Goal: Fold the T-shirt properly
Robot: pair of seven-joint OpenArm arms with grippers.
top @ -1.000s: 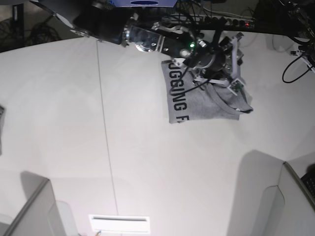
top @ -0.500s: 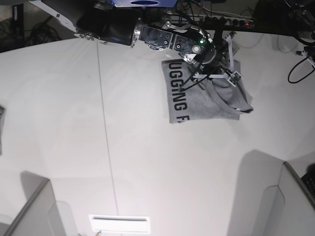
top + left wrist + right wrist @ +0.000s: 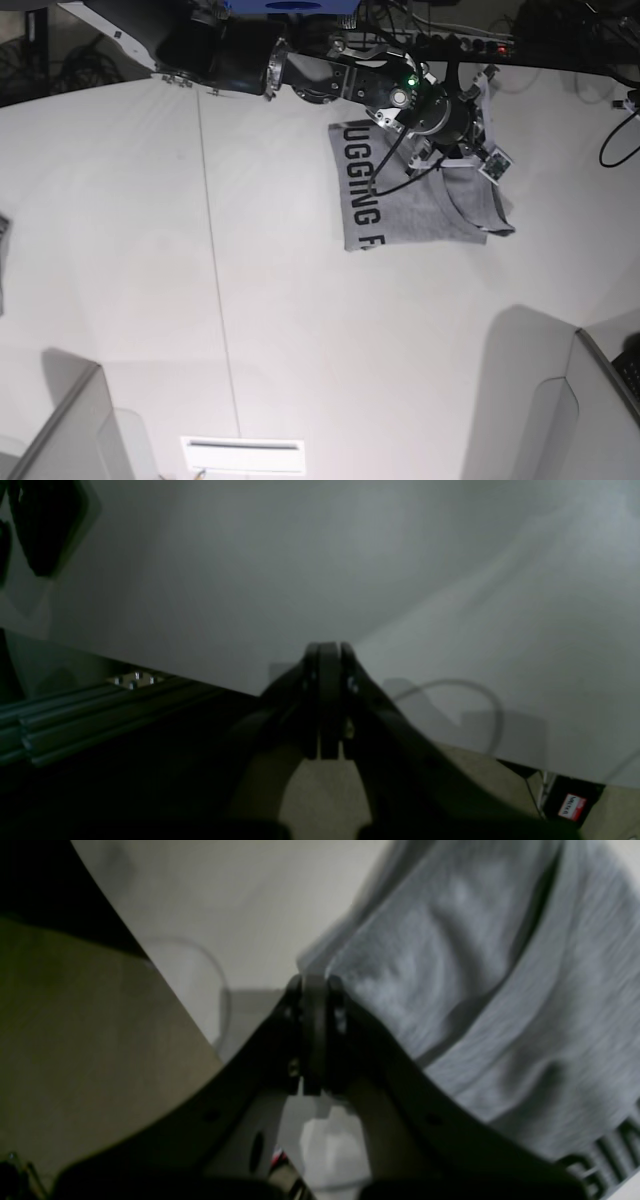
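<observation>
Base view: T-shirt point(image 3: 410, 205) half-folded, upper right on counter point(image 3: 300, 330). Right claw point(image 3: 314, 985) pinched closed at its edge, hold on cloth unclear. Left claw point(image 3: 327, 652) closed, empty. Probably mid-fold; next needs a confirmed grip.

My right arm covers the upper right part of the T-shirt point(image 3: 400, 205), and its lettering is cut short at the top and bottom edges on the left side. Whether my right hand point(image 3: 314, 985) pinches cloth, I cannot tell. My left hand point(image 3: 327, 652) escapes the base view.

A white table point(image 3: 300, 330) carries the folded grey T-shirt point(image 3: 400, 205), lettering apparently up.
</observation>
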